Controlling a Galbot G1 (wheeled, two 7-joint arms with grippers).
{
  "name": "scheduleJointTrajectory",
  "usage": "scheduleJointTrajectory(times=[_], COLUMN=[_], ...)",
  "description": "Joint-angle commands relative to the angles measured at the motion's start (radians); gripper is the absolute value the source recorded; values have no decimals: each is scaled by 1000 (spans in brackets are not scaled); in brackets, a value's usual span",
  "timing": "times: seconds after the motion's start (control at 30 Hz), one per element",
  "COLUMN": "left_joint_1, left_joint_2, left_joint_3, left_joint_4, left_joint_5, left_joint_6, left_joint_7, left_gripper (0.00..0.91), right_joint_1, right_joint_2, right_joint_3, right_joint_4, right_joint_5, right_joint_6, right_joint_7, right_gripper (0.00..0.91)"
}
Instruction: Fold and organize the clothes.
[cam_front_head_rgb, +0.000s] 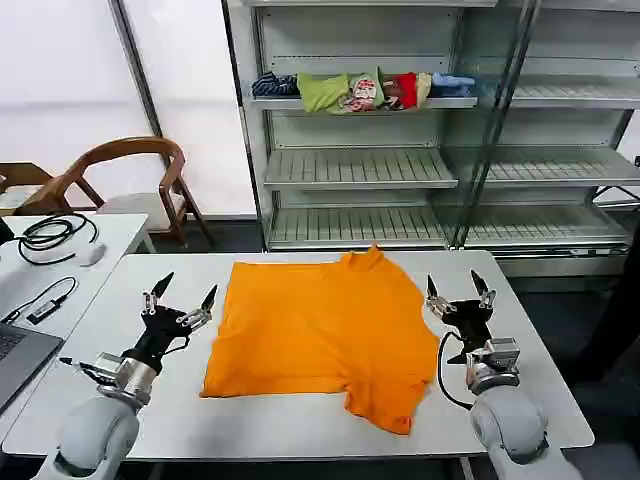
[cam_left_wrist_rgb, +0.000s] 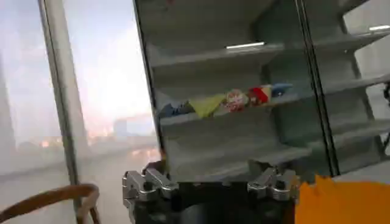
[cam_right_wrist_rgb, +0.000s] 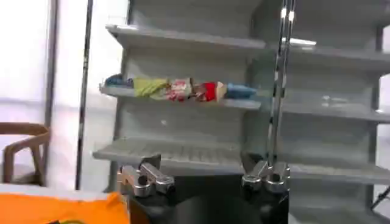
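— While both arms rest on the white table (cam_front_head_rgb: 300, 425), where's the shirt?
— Orange T-shirt (cam_front_head_rgb: 320, 330) lies flat between them, one sleeve toward the right gripper (cam_front_head_rgb: 459, 290).
— Fingers?
— Left gripper (cam_front_head_rgb: 181, 294) spread wide, empty, just beside the shirt's edge. Right likewise spread, empty.

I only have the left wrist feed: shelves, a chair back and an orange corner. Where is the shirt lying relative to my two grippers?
Observer: The orange T-shirt lies spread on the white table, between the left gripper and the right gripper.
Operator: Are they touching it?
Observer: No, both are beside it, open and empty.
Operator: Is it flat?
Observer: Mostly; the edge towards the shelves is bunched up, and one sleeve sticks out towards the robot.
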Motion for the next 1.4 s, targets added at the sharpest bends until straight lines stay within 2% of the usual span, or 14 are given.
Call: scheduleJointTrajectory(times=[0.03, 0.2, 0.5, 0.67, 0.9, 1.4], left_joint_1=[216, 242, 252, 256, 226, 197], left_joint_2=[77, 92, 118, 136, 119, 92], left_joint_3=[14, 26, 21, 16, 26, 38], left_joint_4=[-189, -203, -188, -179, -116, -33], left_joint_5=[-148, -202, -295, -310, -327, -327], left_joint_6=[330, 421, 474, 474, 473, 462], left_joint_7=[-120, -175, -201, -205, -208, -214], left_gripper=[907, 907, 907, 907, 907, 907], right_joint_1=[-181, -275, -337, -359, -380, -385], right_joint_2=[-77, -89, -86, -85, -73, -62], right_joint_3=[-72, -96, -108, -111, -124, -120], right_joint_4=[123, 132, 148, 170, 198, 173], right_joint_5=[81, 54, 65, 98, 87, 87], right_joint_6=[-89, -117, -145, -144, -209, -212], right_joint_7=[44, 60, 76, 68, 136, 139], right_gripper=[907, 907, 907, 907, 907, 907])
